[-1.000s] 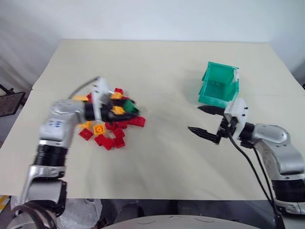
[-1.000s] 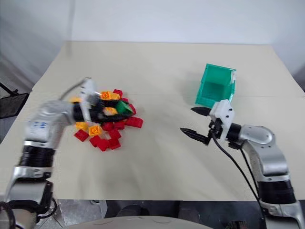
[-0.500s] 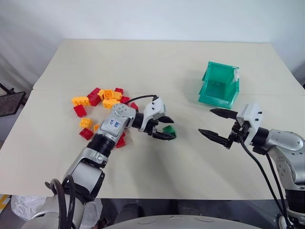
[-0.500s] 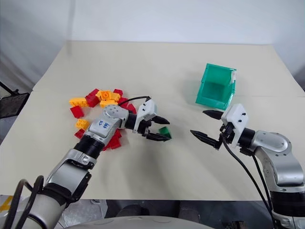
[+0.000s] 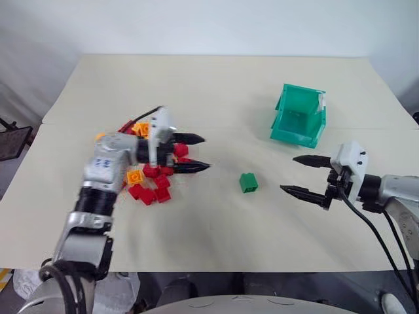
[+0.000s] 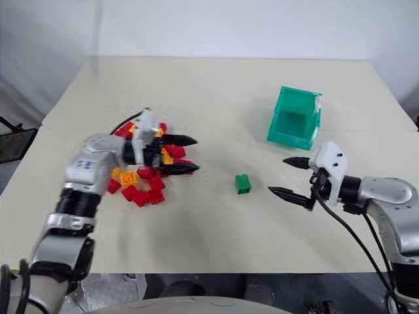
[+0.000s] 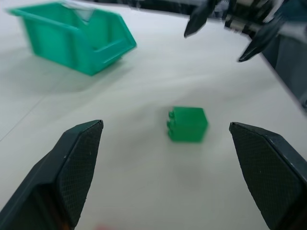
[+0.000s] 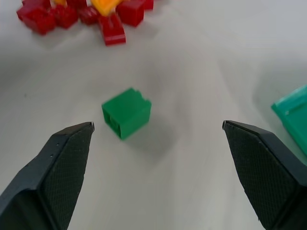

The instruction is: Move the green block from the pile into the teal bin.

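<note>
I am holding both end effectors open, left (image 5: 194, 152) and right (image 5: 307, 176). The small green plastic studded brick (image 5: 248, 182) is lying on the bench between them, free; rigid, light, probably slippery, best pinched across its flat sides.

A wide cream-coloured table (image 5: 216, 85) is filling most of the scene, a faint seam running across it from left to right. A plain pale wall (image 5: 209, 26) is standing beyond its far edge, evenly lit and casting no hard shadows. At the far left, past the table's edge, part of a dark stand (image 5: 12, 140) is showing over a grey floor.
</note>
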Controlling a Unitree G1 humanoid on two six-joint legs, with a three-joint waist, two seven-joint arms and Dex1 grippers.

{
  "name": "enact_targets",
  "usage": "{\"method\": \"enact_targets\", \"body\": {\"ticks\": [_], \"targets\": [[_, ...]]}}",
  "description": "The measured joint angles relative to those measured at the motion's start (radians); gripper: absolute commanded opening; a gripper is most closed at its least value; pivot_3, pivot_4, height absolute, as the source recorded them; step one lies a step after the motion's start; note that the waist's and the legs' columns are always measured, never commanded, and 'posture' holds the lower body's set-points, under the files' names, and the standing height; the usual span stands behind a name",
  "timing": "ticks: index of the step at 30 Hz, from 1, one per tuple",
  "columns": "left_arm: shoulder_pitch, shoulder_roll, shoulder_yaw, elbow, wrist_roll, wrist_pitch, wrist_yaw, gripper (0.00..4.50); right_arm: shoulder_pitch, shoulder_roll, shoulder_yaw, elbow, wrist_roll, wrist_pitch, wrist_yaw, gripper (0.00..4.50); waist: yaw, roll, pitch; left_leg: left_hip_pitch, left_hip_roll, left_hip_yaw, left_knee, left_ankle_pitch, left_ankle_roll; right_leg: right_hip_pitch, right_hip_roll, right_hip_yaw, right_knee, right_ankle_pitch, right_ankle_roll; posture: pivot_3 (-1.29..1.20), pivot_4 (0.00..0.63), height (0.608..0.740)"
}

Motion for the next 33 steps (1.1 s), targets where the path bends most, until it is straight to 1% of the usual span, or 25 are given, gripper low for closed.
{"method": "enact_targets", "body": {"ticks": [3,5,8,9,11,15,17,19,21,23,26,29,33], "targets": [[0.090,0.098,0.067,-0.035,-0.043,0.022,-0.035,4.48,0.074,-0.057,-0.085,0.006,-0.001,0.002,0.024,4.50,0.009,0.000,0.000,-0.001,-0.001,-0.001,0.002,-0.001,0.002,0.001,-0.001,0.000,-0.001,0.001,0.002,0.00,0.150,0.740],[0.126,0.137,0.099,-0.040,-0.048,0.018,-0.043,4.48,0.117,-0.085,-0.150,0.005,-0.001,0.008,0.032,4.50,0.012,0.000,0.000,0.000,-0.001,-0.001,0.002,-0.001,0.002,0.003,-0.001,0.000,-0.003,0.002,0.003,0.00,0.150,0.740],[0.174,0.156,0.134,-0.043,-0.054,-0.004,-0.047,4.48,0.186,-0.127,-0.256,-0.007,0.000,0.042,0.044,4.50,0.019,0.000,0.000,0.001,-0.001,-0.002,0.002,-0.002,0.003,0.003,-0.001,0.002,-0.003,0.002,0.004,0.00,0.150,0.740],[0.190,0.149,0.147,-0.042,-0.059,-0.032,-0.047,4.48,0.193,-0.149,-0.279,-0.010,0.006,0.091,0.038,4.50,0.019,0.000,0.000,0.001,-0.001,-0.002,0.002,-0.002,0.003,0.003,-0.001,0.002,-0.003,0.003,0.004,0.00,0.150,0.740],[0.198,0.135,0.162,-0.038,-0.061,-0.091,-0.046,4.48,0.169,-0.162,-0.282,-0.016,0.027,0.162,0.015,4.50,0.017,0.000,0.000,0.001,0.000,-0.002,0.003,-0.002,0.003,0.003,0.000,0.002,-0.003,0.003,0.003,0.00,0.150,0.740],[0.213,0.131,0.177,-0.025,-0.062,-0.176,-0.054,4.48,0.046,-0.147,-0.147,-0.073,0.047,0.228,-0.044,4.50,0.000,0.000,0.000,0.002,0.000,-0.002,0.003,-0.002,0.003,0.003,0.000,0.003,-0.003,0.004,0.003,0.00,0.150,0.740],[0.235,0.126,0.179,-0.024,-0.064,-0.199,-0.060,4.48,-0.048,-0.105,-0.037,-0.095,0.052,0.280,-0.087,4.50,-0.009,0.000,0.000,0.002,0.000,-0.001,0.002,-0.002,0.002,0.003,0.000,0.003,-0.003,0.004,0.003,0.00,0.150,0.740],[0.248,0.112,0.180,-0.024,-0.066,-0.215,-0.060,4.48,-0.135,-0.046,0.065,-0.104,0.045,0.335,-0.148,4.50,-0.013,0.000,0.000,0.001,0.001,-0.002,0.003,-0.002,0.002,0.002,0.000,0.003,-0.003,0.004,0.003,0.00,0.150,0.740],[0.257,0.092,0.195,-0.032,-0.080,-0.224,-0.044,4.48,-0.239,0.054,0.166,-0.106,0.031,0.428,-0.248,4.50,-0.014,0.000,0.000,0.001,0.000,-0.002,0.003,-0.002,0.002,0.001,0.000,0.003,-0.002,0.004,0.003,0.00,0.150,0.740],[0.264,0.077,0.197,-0.057,-0.090,-0.227,-0.032,4.48,-0.285,0.134,0.242,-0.121,0.025,0.499,-0.327,4.50,-0.012,0.000,0.000,0.000,0.000,-0.002,0.003,-0.002,0.002,0.000,0.000,0.003,-0.002,0.004,0.003,0.00,0.150,0.740],[0.296,0.076,0.204,-0.082,-0.098,-0.227,-0.017,4.48,-0.291,0.198,0.293,-0.133,0.008,0.572,-0.423,4.50,0.000,0.000,0.000,-0.003,-0.001,-0.002,0.002,-0.002,0.003,-0.001,-0.001,0.001,-0.003,0.004,0.003,0.00,0.150,0.740],[0.316,0.075,0.205,-0.093,-0.103,-0.227,-0.003,4.48,-0.292,0.251,0.313,-0.138,-0.045,0.608,-0.528,4.50,-0.001,0.000,0.000,-0.003,-0.002,-0.001,0.003,-0.002,0.003,-0.001,-0.001,0.002,-0.004,0.004,0.004,0.00,0.150,0.740],[0.323,0.063,0.203,-0.106,-0.104,-0.233,0.009,4.48,-0.295,0.342,0.318,-0.149,-0.077,0.634,-0.627,4.50,-0.005,0.000,0.000,-0.002,-0.001,0.000,0.003,-0.002,0.003,-0.001,0.000,0.002,-0.003,0.004,0.004,0.00,0.150,0.740]]}}
